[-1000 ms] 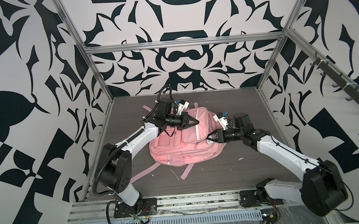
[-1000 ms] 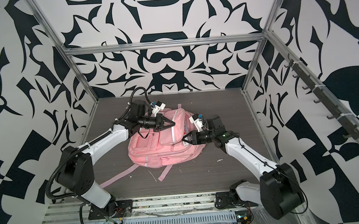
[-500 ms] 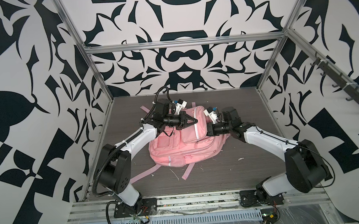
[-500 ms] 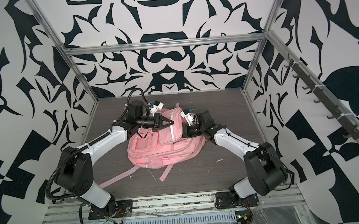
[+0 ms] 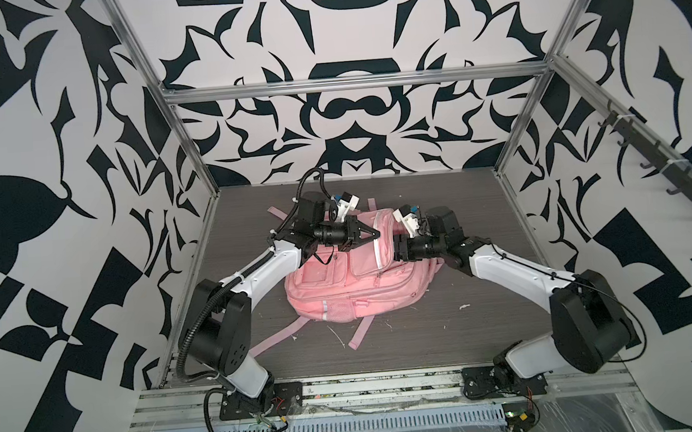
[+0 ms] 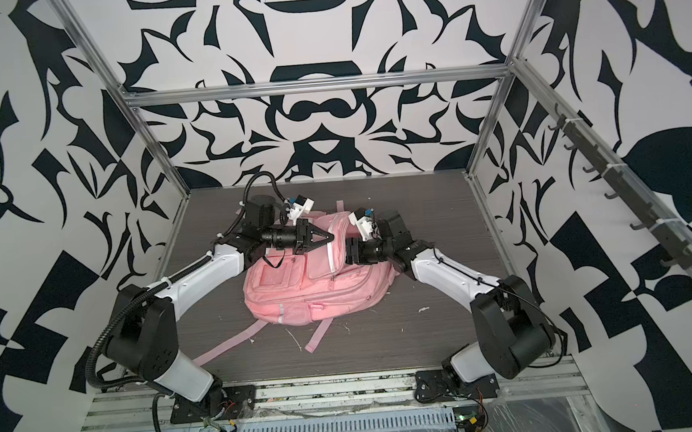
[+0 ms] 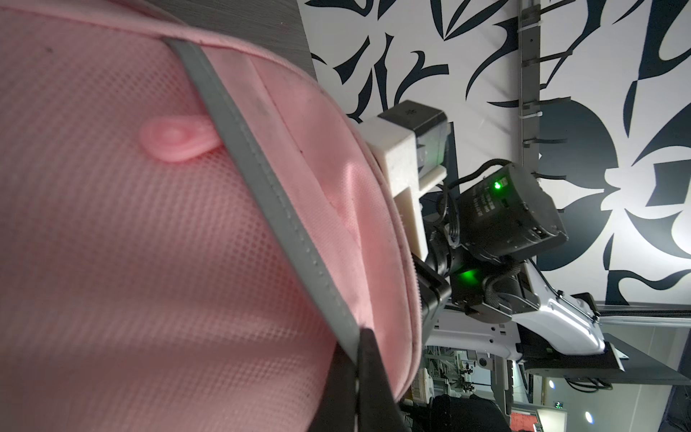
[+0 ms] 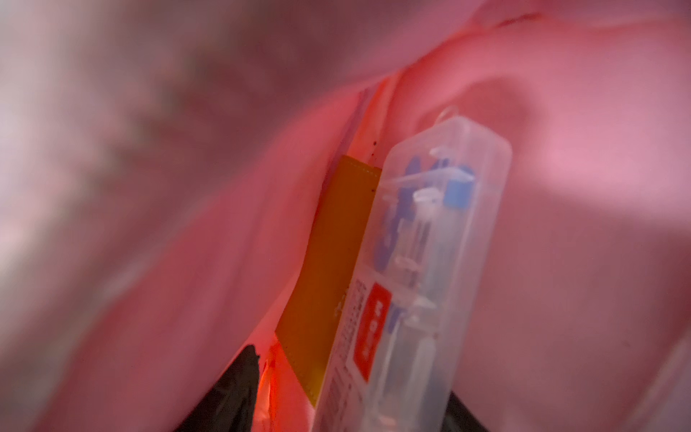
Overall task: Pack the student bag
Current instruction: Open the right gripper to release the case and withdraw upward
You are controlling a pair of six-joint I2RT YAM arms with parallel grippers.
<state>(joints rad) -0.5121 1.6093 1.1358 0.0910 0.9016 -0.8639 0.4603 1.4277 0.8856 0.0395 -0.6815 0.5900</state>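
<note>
While both top views show the student bag [image 5: 353, 283] lying front-up in the middle of the table [image 5: 469, 333], only the wrist views show the detail. The left gripper [image 5: 372, 235] is pinched tight on the bag's raised upper edge, right at a grey strip [image 7: 261, 179]. The right gripper [image 8: 353, 377] (hidden in the bag from above) has its jaws parted inside, holding nothing, on either side of a clear plastic case [image 8: 430, 262] and an orange card [image 8: 336, 269]
</note>
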